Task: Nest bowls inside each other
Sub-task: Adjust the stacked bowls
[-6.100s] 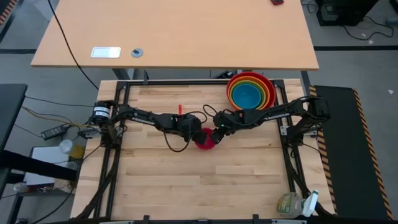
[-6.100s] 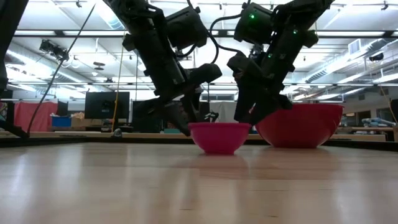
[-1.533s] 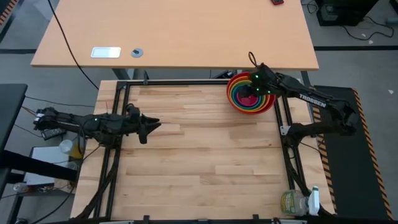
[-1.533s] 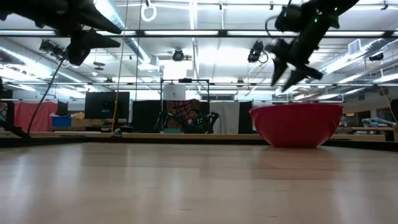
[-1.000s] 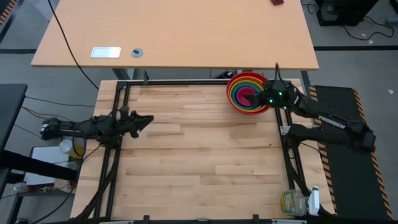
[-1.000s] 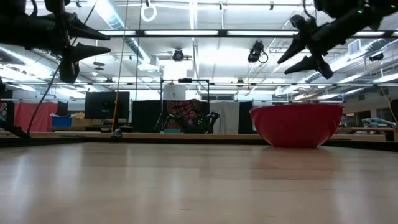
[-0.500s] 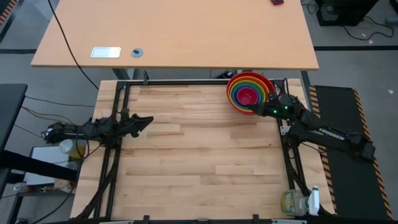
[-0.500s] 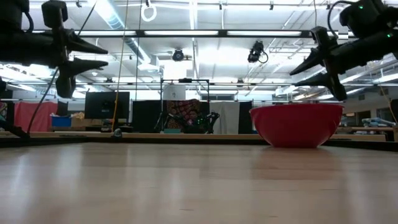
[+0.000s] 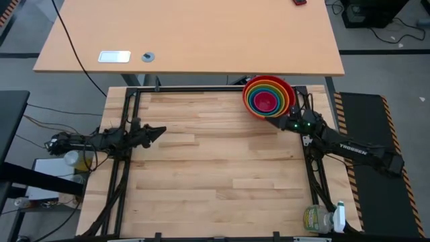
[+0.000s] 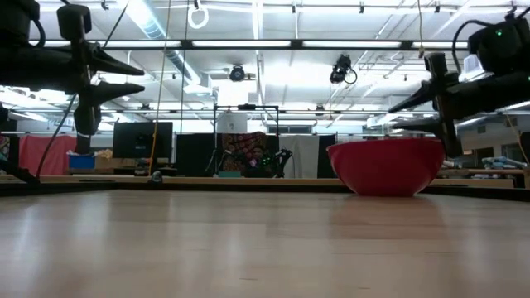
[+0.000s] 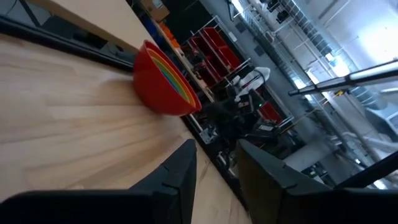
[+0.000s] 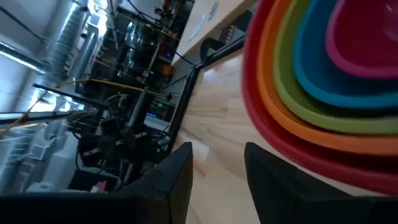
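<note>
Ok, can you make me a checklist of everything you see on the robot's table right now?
Surface: wooden table, bare planks across the middle.
Job's things: bowls nested in one stack at the far right corner, red outside, then orange, green, blue, pink innermost.
Clutter: spray bottle at the near right corner.
Grippers: left gripper at the left edge, mostly shut and empty; right gripper just beside the stack, open and empty.
Cables: black cable crossing the desk behind.

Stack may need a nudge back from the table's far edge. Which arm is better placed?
Probably right. The right tool, open and empty, sits beside the nested bowls; the left tool, mostly shut, waits across the table by its left edge.
</note>
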`<state>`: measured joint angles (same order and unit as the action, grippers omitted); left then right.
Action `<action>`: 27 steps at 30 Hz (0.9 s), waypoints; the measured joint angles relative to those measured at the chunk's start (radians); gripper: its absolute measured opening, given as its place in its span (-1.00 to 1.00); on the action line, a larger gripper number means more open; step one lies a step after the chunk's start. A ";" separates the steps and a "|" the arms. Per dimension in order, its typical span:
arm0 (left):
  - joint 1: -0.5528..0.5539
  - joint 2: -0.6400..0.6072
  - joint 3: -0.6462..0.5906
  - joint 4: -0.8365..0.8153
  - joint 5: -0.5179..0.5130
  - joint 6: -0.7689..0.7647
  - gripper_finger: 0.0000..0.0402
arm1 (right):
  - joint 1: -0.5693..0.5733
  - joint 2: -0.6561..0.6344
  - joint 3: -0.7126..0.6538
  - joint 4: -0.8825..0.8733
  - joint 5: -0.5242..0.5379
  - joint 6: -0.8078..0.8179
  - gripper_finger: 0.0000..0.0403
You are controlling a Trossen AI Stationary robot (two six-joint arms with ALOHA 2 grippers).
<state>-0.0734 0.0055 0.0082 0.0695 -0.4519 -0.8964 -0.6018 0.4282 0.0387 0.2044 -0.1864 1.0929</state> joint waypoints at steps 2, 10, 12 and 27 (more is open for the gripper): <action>0.000 0.000 0.000 0.000 0.000 -0.025 -0.43 | 0.000 0.001 -0.033 0.047 -0.004 0.013 -0.24; 0.000 0.001 0.000 0.063 -0.001 -0.008 -0.43 | 0.001 0.001 -0.024 0.082 -0.056 -0.113 -0.25; 0.000 0.001 0.000 0.063 -0.001 -0.006 -0.43 | 0.001 0.001 -0.024 0.087 -0.069 -0.159 -0.26; -0.003 0.001 -0.001 0.105 0.002 -0.025 -0.43 | 0.014 0.001 -0.021 0.244 -0.166 -0.163 -0.42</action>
<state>-0.0761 0.0063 0.0075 0.1747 -0.4503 -0.9211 -0.5876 0.4290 0.0177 0.4487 -0.3519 0.9304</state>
